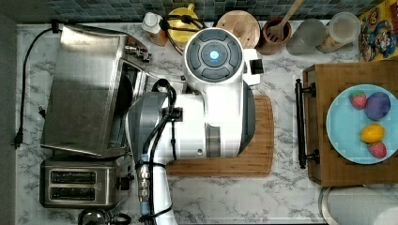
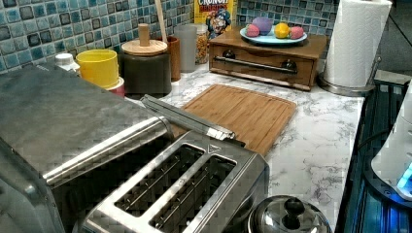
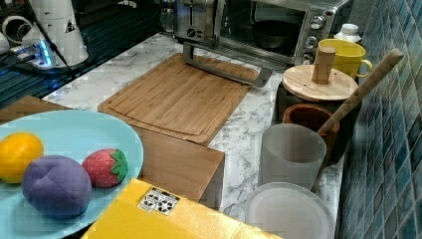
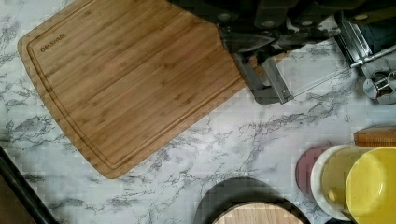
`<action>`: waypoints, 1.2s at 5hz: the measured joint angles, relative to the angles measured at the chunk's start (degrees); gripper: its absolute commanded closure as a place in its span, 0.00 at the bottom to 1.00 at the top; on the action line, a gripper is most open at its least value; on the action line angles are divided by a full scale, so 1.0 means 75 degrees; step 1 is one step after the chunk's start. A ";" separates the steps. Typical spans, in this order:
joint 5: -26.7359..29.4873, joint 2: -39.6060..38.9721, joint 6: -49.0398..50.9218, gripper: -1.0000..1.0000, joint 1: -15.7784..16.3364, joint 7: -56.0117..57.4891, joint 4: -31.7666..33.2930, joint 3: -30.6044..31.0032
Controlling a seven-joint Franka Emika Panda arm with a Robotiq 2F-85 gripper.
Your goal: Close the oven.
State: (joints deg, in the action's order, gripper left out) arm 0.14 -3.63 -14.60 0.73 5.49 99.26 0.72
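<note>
The oven (image 1: pixel 82 89) is a boxy steel box at the top view's left, with its glass door (image 3: pixel 239 50) dropped down flat. The door's steel bar handle (image 3: pixel 224 69) hangs over the near edge of the wooden cutting board (image 3: pixel 179 94). In the left view the handle (image 2: pixel 187 118) lies just past the oven's top (image 2: pixel 63 116). My gripper (image 4: pixel 261 32) shows as dark parts in the wrist view, right above the handle (image 4: pixel 264 86) and beside the door glass (image 4: pixel 317 70). In the top view my white arm (image 1: pixel 211 117) covers the door and the board.
A two-slot toaster (image 1: pixel 77 182) stands beside the oven. A yellow mug (image 3: pixel 348 57), a lidded jar (image 3: pixel 318 82), a utensil holder with a wooden spoon (image 3: pixel 311 117) and cups line the tiled wall. A wooden drawer box (image 2: pixel 262 58) carries a plate of toy fruit (image 2: pixel 274 34).
</note>
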 measured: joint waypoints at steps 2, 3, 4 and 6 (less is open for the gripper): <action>-0.0001 0.0022 -0.0714 1.00 0.0023 0.0000 0.0239 0.0016; 0.0423 0.0342 -0.1895 1.00 0.0024 0.0491 0.0992 -0.0059; 0.0986 0.0901 -0.2264 1.00 0.0002 0.1060 0.2037 -0.0209; 0.1919 0.1338 -0.2764 1.00 -0.0198 0.2357 0.3551 -0.0501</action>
State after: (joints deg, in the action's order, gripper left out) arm 14.53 6.40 -35.33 -0.75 23.16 125.89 -3.03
